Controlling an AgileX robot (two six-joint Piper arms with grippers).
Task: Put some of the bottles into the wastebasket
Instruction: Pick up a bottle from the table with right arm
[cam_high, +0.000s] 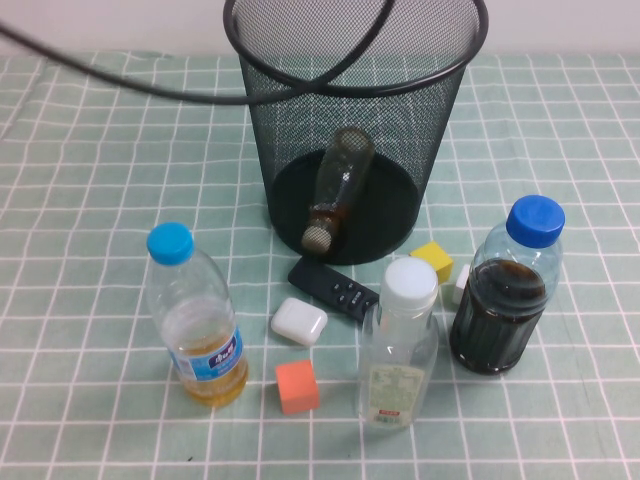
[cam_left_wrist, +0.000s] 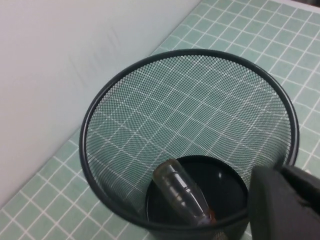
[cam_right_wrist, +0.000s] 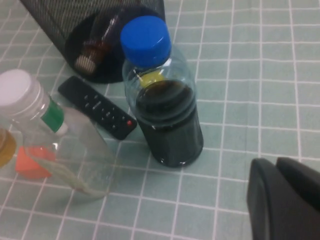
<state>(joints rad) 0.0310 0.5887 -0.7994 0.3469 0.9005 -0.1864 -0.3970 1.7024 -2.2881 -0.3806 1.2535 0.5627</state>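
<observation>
Nearest the robot on the checked tabletop (cam_high: 80, 420) stood an orange cube (cam_high: 297, 386), touching nothing. Left of it a blue-capped bottle of yellow liquid (cam_high: 197, 315) stood upright, and right of the cube stood the white-capped bottle (cam_high: 399, 345), clear and nearly empty, with a green-red label. Further right a blue-capped bottle of dark liquid (cam_high: 505, 288) stood upright, close beside the white-capped one but apart from it. Just behind the cube lay a white case (cam_high: 298, 321), and behind that a black remote (cam_high: 333, 287) lay slanted between the case and the wastebasket (cam_high: 355, 120). A yellow cube (cam_high: 432, 260) sat by the wastebasket's base, between it and the dark bottle.

The wastebasket stood upright at the far middle of the tabletop. Inside it the small bottle (cam_high: 336, 190) lay tilted, cap down on the solid base, a little brown liquid pooled near the cap, its bottom leaning up against the mesh wall.

The left gripper (cam_left_wrist: 285, 205) hung above the wastebasket rim; its fingers were pressed together. The right gripper (cam_right_wrist: 282, 200) hung above the tabletop near the dark bottle, apart from it; its fingers likewise were pressed together
</observation>
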